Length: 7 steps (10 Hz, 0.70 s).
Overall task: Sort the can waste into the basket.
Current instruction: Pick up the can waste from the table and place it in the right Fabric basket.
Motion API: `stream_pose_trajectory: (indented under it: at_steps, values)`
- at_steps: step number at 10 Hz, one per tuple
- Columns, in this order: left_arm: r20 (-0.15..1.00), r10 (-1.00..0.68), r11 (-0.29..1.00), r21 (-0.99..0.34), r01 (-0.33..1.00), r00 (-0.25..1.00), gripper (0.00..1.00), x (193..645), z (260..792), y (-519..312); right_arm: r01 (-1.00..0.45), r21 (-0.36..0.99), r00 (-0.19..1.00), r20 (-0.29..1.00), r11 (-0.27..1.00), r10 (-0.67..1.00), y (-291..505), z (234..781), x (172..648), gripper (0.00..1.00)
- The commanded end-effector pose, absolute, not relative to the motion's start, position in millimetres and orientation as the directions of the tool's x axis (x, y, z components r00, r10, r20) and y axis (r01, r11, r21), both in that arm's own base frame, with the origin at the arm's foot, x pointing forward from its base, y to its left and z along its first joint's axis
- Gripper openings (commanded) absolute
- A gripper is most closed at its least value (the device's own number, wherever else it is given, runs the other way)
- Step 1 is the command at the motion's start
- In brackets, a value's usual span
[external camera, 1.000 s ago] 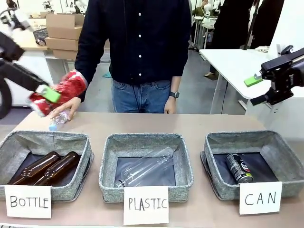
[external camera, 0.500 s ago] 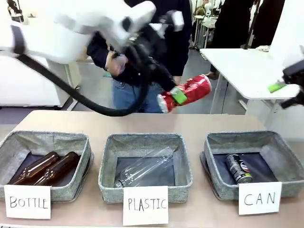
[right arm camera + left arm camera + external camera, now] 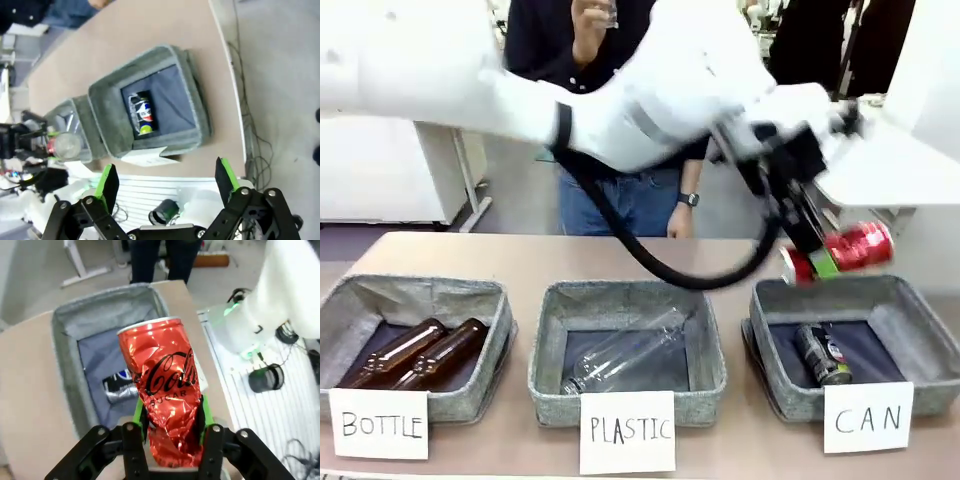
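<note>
Your left end effector (image 3: 817, 262) has swung across the table (image 3: 620, 262), pinching the dented red metal can (image 3: 840, 249), now above the grey woven "CAN" basket (image 3: 920, 330); release it beside the black can (image 3: 822, 353). Right end effector (image 3: 167, 187): spread, empty.

Crumpled glossy red metal can (image 3: 167, 390); matt grey woven-cloth basket (image 3: 910, 315).

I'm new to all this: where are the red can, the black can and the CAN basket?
red can (image 3: 167, 385), left wrist view, crumpled side.
black can (image 3: 822, 355), front view, its side.
CAN basket (image 3: 780, 300), front view, far rim.
</note>
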<state>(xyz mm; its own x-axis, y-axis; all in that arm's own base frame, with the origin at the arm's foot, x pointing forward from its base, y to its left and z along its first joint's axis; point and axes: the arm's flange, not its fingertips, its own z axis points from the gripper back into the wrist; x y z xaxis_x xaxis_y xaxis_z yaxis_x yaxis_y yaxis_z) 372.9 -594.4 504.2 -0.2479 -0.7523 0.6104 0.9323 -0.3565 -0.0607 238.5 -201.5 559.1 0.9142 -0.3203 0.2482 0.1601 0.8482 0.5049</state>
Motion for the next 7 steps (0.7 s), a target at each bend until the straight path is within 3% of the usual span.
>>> stream_pose_trajectory:
  at_steps: [1,6,7]
  values:
    - [0.559,-0.791,-0.306,-0.008,0.952,-0.250,0.46,377.5,494.8,-622.3,0.117,0.509,0.930,0.246,0.853,-0.274,-184.6,565.3,258.1,1.00]
    - [0.571,-0.797,-0.244,-0.005,0.970,-0.197,0.46,374.5,453.2,-630.0,0.117,0.509,0.930,0.246,0.853,-0.274,-184.6,565.3,258.1,1.00]
    - [0.554,-0.807,-0.250,-0.004,0.968,-0.206,1.00,367.0,446.1,-630.0,0.117,0.509,0.930,0.246,0.853,-0.274,-184.6,565.3,258.1,1.00]
